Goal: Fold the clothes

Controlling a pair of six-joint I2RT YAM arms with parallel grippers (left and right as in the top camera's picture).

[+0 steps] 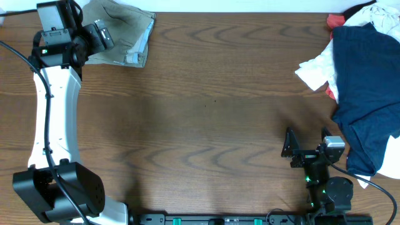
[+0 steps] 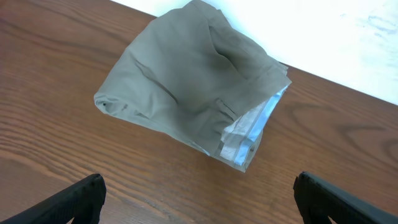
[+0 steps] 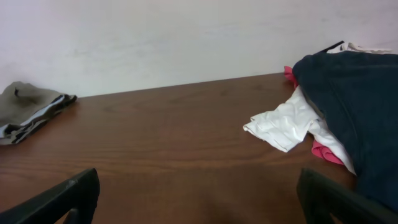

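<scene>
The clothes, a pair of khaki shorts (image 1: 125, 31), lie bunched in a folded bundle at the table's far left corner. The left wrist view looks down on the shorts (image 2: 186, 81), with pale lining (image 2: 249, 134) showing at the right end. My left gripper (image 1: 107, 36) hovers over the bundle's left side. The left gripper (image 2: 199, 193) is open, with only bare wood between its fingers. My right gripper (image 1: 307, 139) rests low near the front right, open and empty. The right gripper (image 3: 199, 186) faces across the table, with the shorts (image 3: 28, 109) far off at the left.
A dark navy garment (image 1: 365, 94) is heaped at the right edge over a white cloth (image 1: 315, 69) and a red cloth (image 1: 334, 22). The same navy garment (image 3: 354, 93) and white cloth (image 3: 283, 124) fill the right of the right wrist view. Behind the shorts is the table's far edge (image 2: 336, 84).
</scene>
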